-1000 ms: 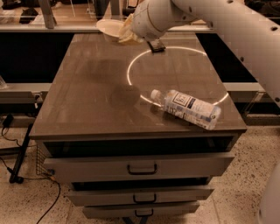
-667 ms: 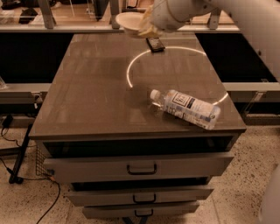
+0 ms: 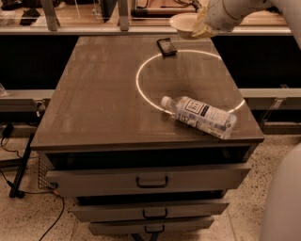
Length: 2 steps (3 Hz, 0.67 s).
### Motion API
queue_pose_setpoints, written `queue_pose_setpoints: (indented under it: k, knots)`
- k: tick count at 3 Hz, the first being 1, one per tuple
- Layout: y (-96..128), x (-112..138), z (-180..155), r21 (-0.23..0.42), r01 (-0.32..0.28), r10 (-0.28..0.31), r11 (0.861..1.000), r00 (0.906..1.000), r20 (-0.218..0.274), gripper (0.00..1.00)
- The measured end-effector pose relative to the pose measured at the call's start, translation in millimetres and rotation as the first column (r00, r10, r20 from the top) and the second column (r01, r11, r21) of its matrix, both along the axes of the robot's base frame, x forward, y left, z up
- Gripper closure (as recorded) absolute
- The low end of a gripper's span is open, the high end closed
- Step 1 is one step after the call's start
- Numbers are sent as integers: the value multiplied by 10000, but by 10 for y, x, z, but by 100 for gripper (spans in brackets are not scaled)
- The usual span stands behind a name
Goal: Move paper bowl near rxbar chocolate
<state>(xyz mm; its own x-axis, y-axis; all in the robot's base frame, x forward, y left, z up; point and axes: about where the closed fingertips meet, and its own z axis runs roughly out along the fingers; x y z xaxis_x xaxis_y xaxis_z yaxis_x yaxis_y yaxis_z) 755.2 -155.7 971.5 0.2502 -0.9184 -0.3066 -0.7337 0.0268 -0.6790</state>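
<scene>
Near the top of the camera view, right of centre, above the back edge of the surface [image 3: 94,99], the gripper [image 3: 201,31] holds the bowl [image 3: 182,22] by its right rim, its fingers closed on the paper. The bowl is off the surface, roughly level with its open side up, and the pale arm [image 3: 233,9] reaches in from the upper right. Just below and left of the bowl, the dark snack bar [image 3: 167,46] lies flat near the back edge, on the top of a bright ring of light [image 3: 137,80]. A clear water bottle [image 3: 200,116] lies on its side near the front right, cap toward the left, well apart from the bar. Under the surface, the top drawer [image 3: 150,179] stands slightly open.
</scene>
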Motion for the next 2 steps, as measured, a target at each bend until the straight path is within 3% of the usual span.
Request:
queue_pose_setpoints:
  k: [1,2]
  knots:
    - [-267,224,-258,-327,380,-392,9987,9986,-360,100]
    - [-395,463,-615,-558,565,-614,9968,9940,-908,96]
